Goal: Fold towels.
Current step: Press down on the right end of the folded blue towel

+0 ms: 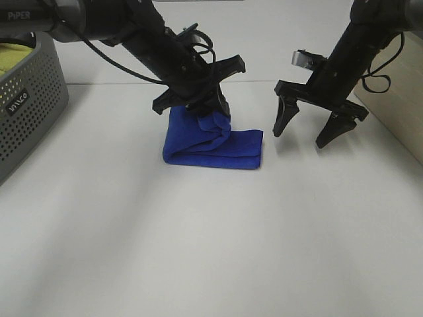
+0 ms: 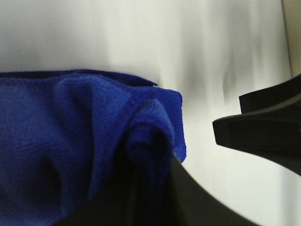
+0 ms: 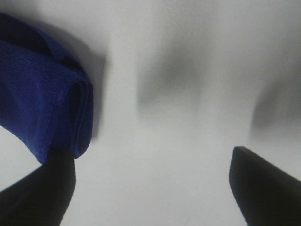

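The royal-blue towel (image 1: 211,145) lies folded into a small thick rectangle at the middle of the white table (image 1: 198,251). One part of it is bunched up and rises toward my left gripper (image 1: 215,117), which hangs right over it. In the left wrist view the towel (image 2: 70,141) drapes over one finger (image 2: 155,207), and bare table shows between the two fingers, so the left gripper (image 2: 195,143) is open. My right gripper (image 1: 301,137) is open and empty, just right of the towel. The right wrist view (image 3: 153,155) shows the towel's folded edge (image 3: 47,103) beside one finger. No white tag shows.
A grey perforated basket (image 1: 26,112) stands at the left edge with a yellow cloth (image 1: 16,53) inside. A beige box or board (image 1: 396,112) stands at the right edge. Bare white table lies in front of the towel.
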You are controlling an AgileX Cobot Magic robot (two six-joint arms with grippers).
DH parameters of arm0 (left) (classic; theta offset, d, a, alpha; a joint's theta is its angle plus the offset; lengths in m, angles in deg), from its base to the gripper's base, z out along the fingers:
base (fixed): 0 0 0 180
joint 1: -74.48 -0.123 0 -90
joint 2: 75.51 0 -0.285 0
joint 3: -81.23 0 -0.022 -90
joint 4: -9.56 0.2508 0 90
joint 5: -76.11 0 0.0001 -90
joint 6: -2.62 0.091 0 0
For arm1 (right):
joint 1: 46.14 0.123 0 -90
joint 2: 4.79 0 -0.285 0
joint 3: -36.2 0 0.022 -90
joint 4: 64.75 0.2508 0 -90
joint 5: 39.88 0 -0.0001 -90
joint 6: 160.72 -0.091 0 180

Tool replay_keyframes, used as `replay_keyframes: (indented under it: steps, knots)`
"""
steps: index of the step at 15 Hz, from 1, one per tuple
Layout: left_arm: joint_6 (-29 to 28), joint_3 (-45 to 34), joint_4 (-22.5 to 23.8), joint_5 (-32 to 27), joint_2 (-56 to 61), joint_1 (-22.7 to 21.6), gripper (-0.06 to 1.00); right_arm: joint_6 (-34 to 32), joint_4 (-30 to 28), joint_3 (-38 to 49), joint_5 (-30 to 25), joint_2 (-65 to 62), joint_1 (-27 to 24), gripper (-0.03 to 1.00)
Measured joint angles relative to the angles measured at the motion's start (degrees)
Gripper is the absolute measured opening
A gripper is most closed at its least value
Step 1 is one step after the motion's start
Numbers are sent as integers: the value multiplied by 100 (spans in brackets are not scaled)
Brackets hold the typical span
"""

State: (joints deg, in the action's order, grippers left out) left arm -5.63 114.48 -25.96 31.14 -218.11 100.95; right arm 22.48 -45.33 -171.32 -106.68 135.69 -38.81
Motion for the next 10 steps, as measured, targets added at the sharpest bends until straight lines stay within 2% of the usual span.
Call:
replay_keyframes:
  steps: [1,2,3,4,6,8,10]
  knots:
    - [-138,0,-74,40,-63,11,24,0,0,0,0,0,0,84]
    - [-143,0,-344,92,-97,17,47,0,0,0,-11,-6,0,84]
    - [-34,0,-556,80,-97,23,55,0,0,0,-40,-17,0,84]
    - [52,0,-699,69,-97,23,57,0,0,0,-46,-34,0,84]
    - [544,29,-1341,80,-97,23,62,0,0,0,-46,-258,0,83]
    - [917,269,-1536,6,-57,-57,62,0,0,0,-52,-544,0,83]
    - [1037,670,-1621,-223,52,-138,62,0,23,0,-69,-802,0,83]
